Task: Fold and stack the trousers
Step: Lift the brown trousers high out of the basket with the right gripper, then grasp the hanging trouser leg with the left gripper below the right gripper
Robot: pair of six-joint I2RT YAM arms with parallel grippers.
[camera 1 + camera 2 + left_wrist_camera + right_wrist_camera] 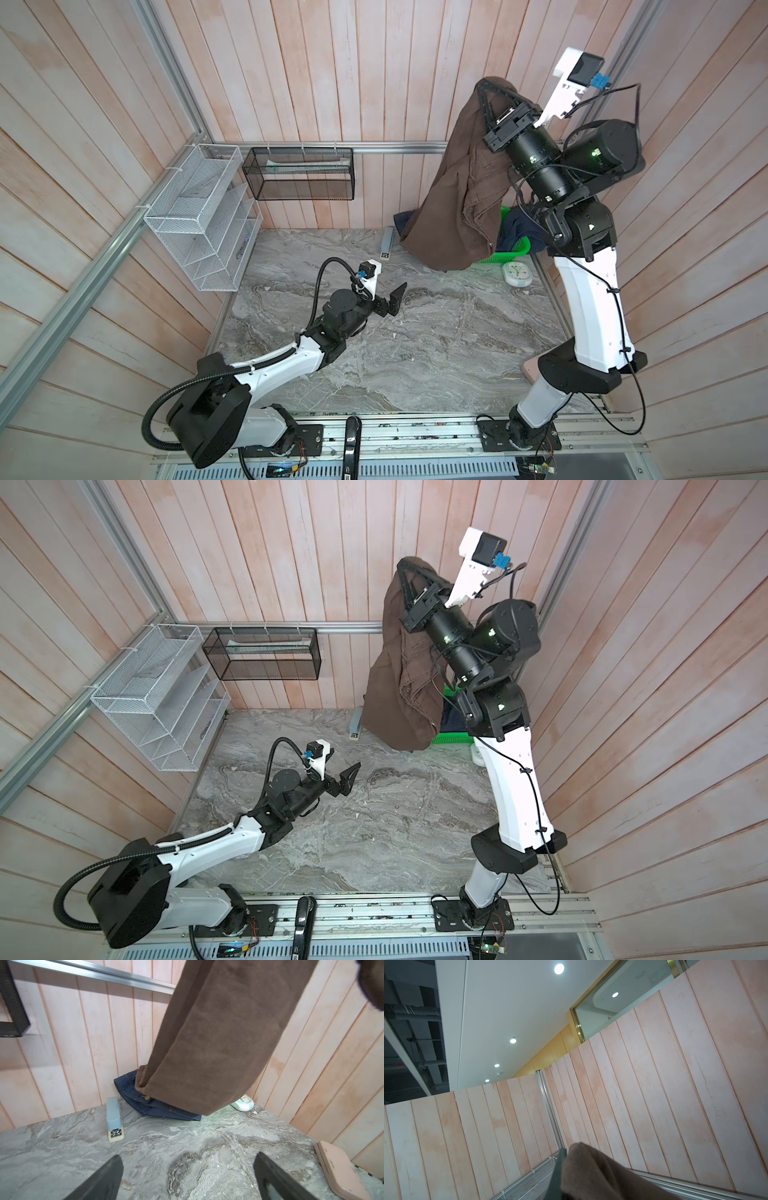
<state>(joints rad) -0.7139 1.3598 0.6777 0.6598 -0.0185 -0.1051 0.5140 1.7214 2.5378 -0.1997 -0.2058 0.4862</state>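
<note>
I'm holding the trousers [449, 199] high by the back wall w/ my right pincer [484, 89] pinching one end. The rest is hanging down, lower edge near the dark blue jeans [158, 1107] and green basket [515, 249]. My left pincer [187, 1178] is hovering low over the table [415, 353], spread wide, carrying nothing. Next, imo, I'm wanting the left to take a bottom corner, not mid-cloth — then both arms laying the pair flat on the bare centre w/o dragging the jeans along.
</note>
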